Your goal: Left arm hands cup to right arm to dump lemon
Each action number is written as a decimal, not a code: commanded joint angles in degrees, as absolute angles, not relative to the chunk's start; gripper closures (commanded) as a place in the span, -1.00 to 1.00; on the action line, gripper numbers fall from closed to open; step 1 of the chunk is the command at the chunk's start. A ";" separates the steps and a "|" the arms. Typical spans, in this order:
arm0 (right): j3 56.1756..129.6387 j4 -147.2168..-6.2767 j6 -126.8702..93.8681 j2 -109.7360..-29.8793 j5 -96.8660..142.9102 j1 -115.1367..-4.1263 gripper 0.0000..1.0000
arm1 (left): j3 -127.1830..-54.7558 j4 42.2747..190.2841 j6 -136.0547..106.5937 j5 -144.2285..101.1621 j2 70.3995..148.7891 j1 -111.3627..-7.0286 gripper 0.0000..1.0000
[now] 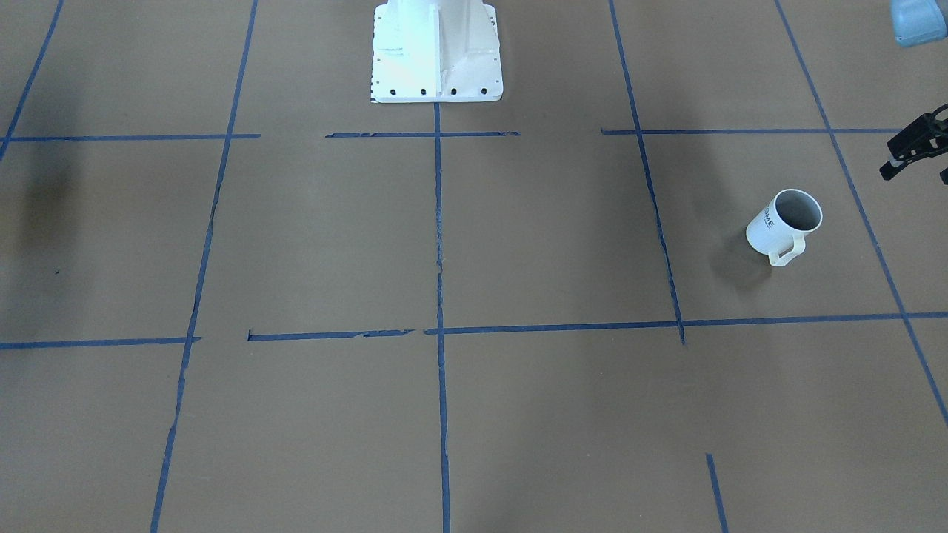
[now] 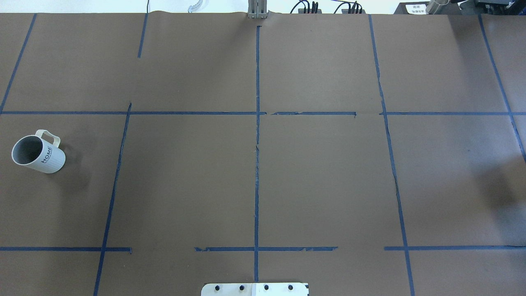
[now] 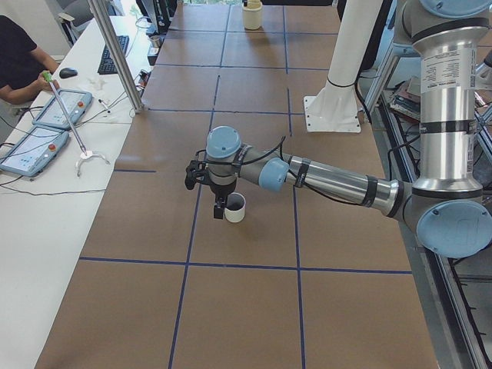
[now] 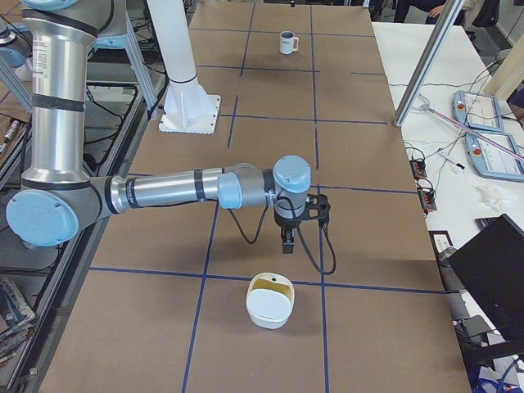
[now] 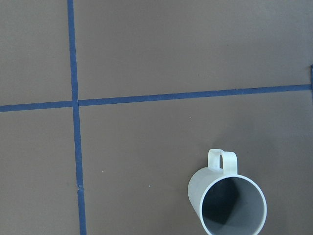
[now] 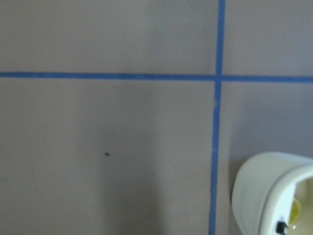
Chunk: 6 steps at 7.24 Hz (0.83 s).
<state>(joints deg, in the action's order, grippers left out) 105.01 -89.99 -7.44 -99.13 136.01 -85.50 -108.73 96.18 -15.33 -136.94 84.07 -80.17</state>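
Observation:
The white cup (image 2: 39,154) with "HOME" lettering stands upright at the table's left end, also shown as the cup (image 1: 783,226) in the front view. Its handle points away from the robot. In the left wrist view the cup (image 5: 227,200) shows only a grey inside, and no lemon is visible. My left gripper (image 1: 915,176), a black lattice, hangs beside the cup, cut by the frame edge, its fingers apart and holding nothing. In the side view the left gripper (image 3: 207,196) hovers just above the cup (image 3: 234,207). My right gripper (image 4: 288,241) hangs over the table's far end; it holds nothing, but I cannot tell whether it is open or closed.
A white bowl-like container (image 4: 270,300) with a yellowish inside sits near the right gripper, and the container (image 6: 274,196) also shows in the right wrist view. The white robot pedestal (image 1: 437,52) stands mid-table. A person sits at a side desk (image 3: 46,154) with tablets on it.

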 commanded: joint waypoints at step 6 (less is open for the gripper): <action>107.40 -89.39 -6.85 -105.91 135.26 -85.61 -1.00 | -102.04 87.09 2.20 -138.79 82.36 -89.65 -1.00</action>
